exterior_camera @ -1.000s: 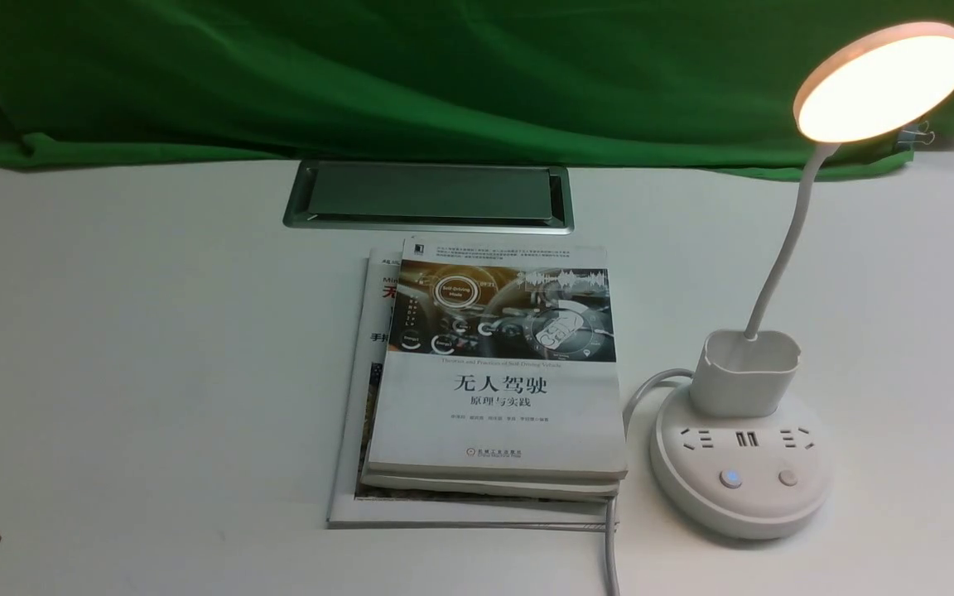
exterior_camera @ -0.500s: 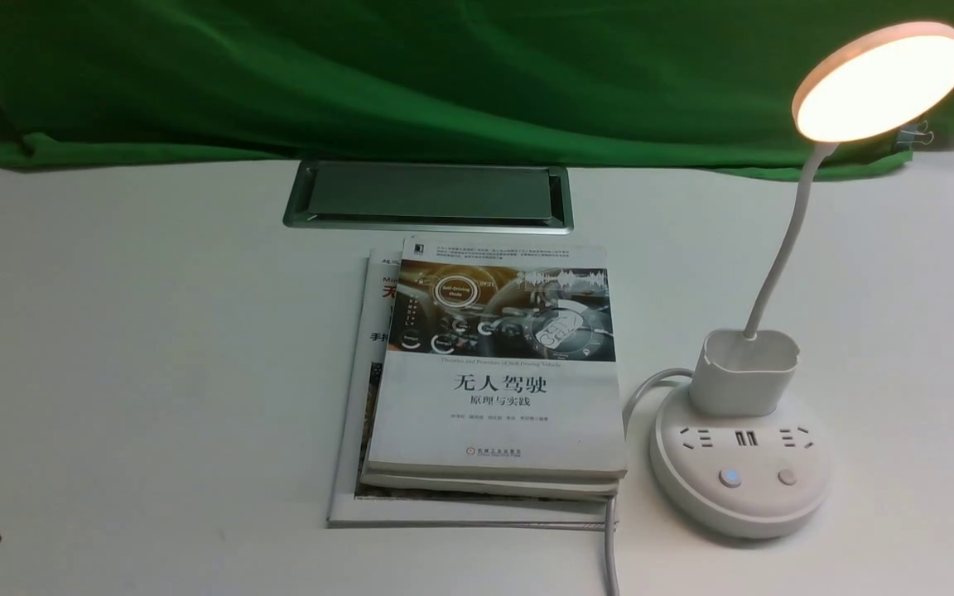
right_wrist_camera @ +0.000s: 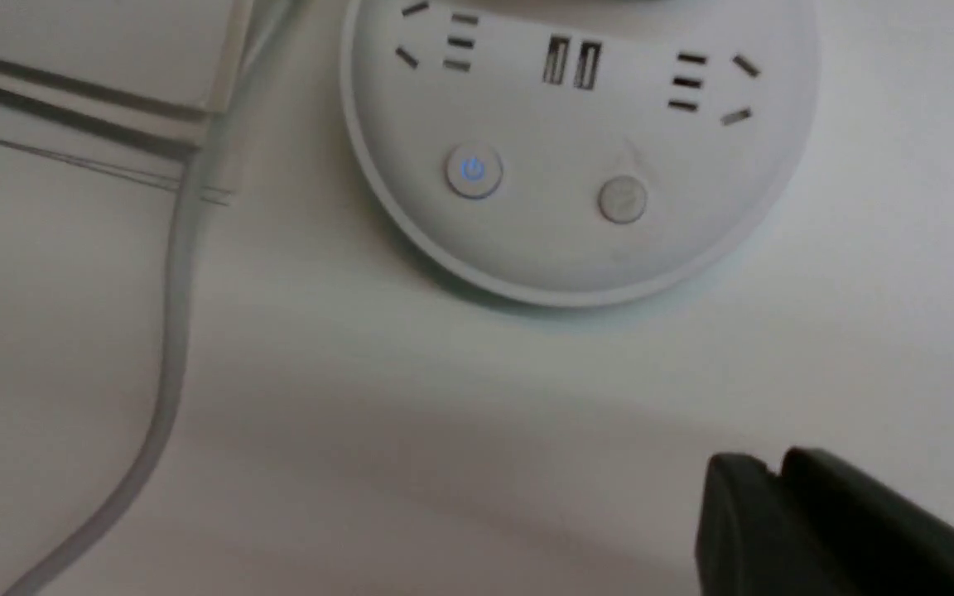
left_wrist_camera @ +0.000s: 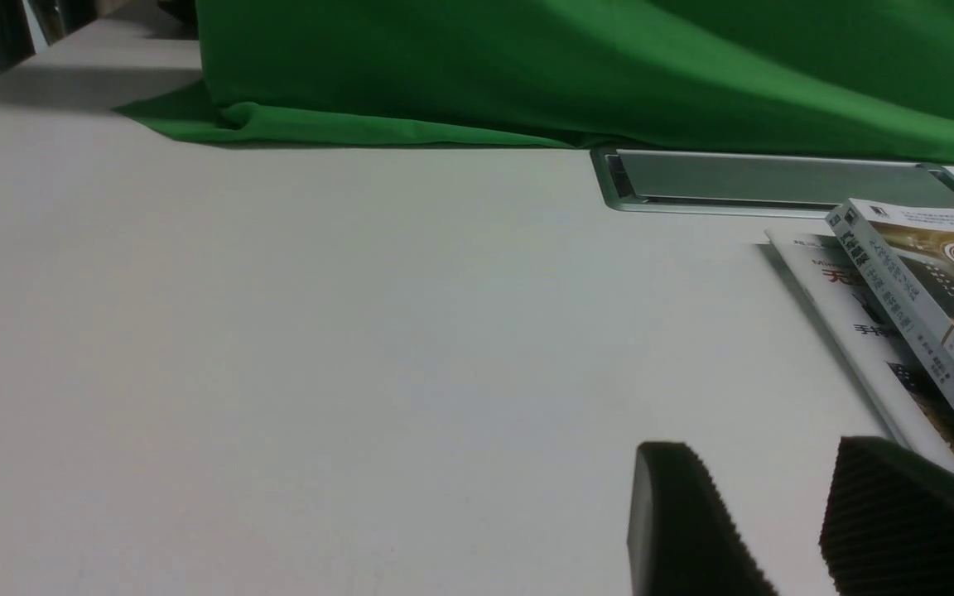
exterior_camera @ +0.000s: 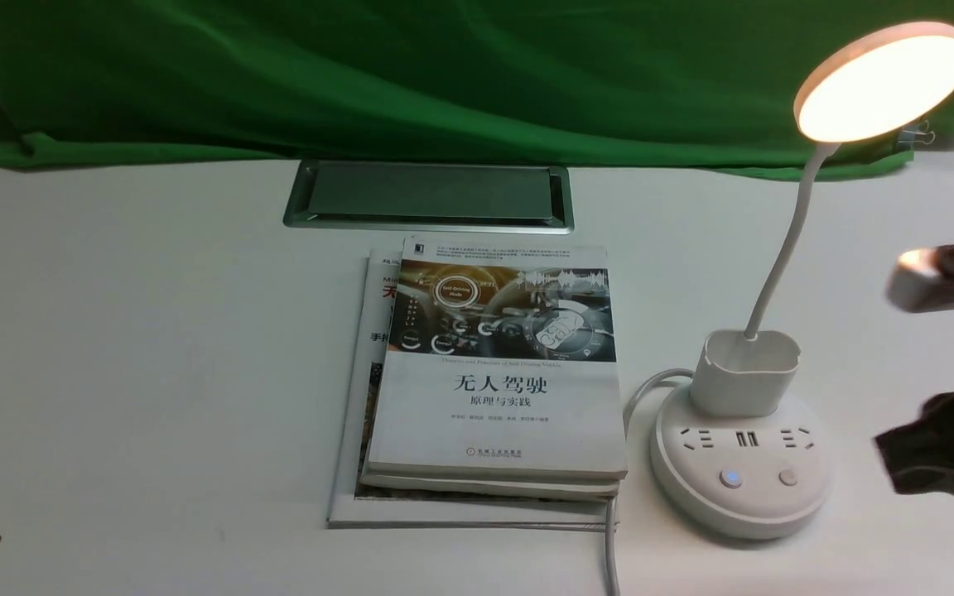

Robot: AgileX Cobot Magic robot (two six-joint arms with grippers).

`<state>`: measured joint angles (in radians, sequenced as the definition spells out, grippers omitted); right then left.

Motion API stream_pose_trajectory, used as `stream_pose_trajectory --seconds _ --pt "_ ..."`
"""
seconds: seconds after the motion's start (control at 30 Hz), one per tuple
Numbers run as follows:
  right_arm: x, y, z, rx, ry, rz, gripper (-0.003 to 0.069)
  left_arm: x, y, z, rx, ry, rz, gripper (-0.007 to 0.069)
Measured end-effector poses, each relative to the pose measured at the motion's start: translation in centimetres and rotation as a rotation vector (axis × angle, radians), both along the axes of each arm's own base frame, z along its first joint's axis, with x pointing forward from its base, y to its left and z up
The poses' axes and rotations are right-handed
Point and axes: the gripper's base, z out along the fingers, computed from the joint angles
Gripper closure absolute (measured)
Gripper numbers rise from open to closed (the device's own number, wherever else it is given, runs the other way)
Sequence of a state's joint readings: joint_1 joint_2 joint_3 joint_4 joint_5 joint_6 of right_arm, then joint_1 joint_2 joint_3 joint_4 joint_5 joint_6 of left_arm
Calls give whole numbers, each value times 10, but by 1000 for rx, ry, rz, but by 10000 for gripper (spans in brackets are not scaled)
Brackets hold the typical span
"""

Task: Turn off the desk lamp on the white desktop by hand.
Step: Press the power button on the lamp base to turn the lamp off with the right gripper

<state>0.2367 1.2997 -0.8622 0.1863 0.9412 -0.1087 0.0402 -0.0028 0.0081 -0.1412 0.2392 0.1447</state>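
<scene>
With the desk lamp [exterior_camera: 746,372] shining just right of the books [exterior_camera: 493,372] on the white desktop [exterior_camera: 154,348], we are hovering our seemingly closed right gripper [right_wrist_camera: 754,476] farther right in approach, judging a press of a base button [right_wrist_camera: 474,171] comes next, our left gripper [left_wrist_camera: 758,463] open well left.

Take the book stack [exterior_camera: 498,372] as your landmark; it lies on the desktop [exterior_camera: 154,331].
- Behind it: the hatch [exterior_camera: 427,194], set into the desktop.
- Farther behind it: the cloth [exterior_camera: 444,74].
- Right of it, just beside it: the desk lamp [exterior_camera: 742,463], its cord [exterior_camera: 609,546] passing the stack's right front corner toward you.
</scene>
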Motion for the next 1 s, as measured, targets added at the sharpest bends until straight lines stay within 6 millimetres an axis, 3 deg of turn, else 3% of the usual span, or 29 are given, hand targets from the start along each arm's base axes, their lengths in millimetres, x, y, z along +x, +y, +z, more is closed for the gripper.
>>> stream_pose_trajectory --seconds 0.4,1.0 --pt "46 23 -47 -32 90 23 610 0 0 0 0 0 0 383" --pt "65 28 -77 -50 141 16 612 0 0 0 0 0 0 383"
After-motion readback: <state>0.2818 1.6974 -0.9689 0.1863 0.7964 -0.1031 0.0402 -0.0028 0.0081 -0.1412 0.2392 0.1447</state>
